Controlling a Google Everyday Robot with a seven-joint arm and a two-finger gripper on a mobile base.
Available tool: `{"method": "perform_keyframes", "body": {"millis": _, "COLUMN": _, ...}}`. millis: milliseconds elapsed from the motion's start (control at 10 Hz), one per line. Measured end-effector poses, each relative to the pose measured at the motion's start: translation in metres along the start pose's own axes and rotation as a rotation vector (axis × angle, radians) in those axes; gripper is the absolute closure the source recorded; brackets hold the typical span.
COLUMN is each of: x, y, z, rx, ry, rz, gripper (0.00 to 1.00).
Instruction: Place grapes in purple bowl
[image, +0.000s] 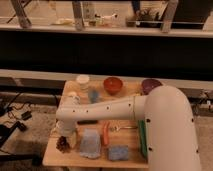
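Note:
The grapes (63, 144), a dark knobbly bunch, lie on the wooden table (75, 157) near its front left corner. My gripper (69, 137) hangs at the end of the white arm (105, 110), pointing down. It stands open just above and to the right of the grapes, holding nothing. The purple bowl (150, 85) stands at the back right of the table, partly behind my arm's thick shoulder (167, 130).
An orange-red bowl (113, 84) and a white cup (83, 81) stand at the back. A blue object (93, 95) sits behind the arm. A pale blue bag (90, 144), a slim orange carrot-like item (105, 134), a blue sponge (118, 152) and a green strip (143, 135) fill the front.

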Motion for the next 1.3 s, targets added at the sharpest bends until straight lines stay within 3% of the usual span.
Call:
{"method": "perform_keyframes", "body": {"millis": 900, "x": -0.0057, "y": 0.0039, "z": 0.0063, "rx": 0.008, "ry": -0.074, "rz": -0.031, "gripper": 0.20}}
{"method": "perform_keyframes", "body": {"millis": 1300, "x": -0.0081, "y": 0.0035, "z": 0.0060, "rx": -0.002, "ry": -0.052, "rz": -0.066, "gripper": 0.22}}
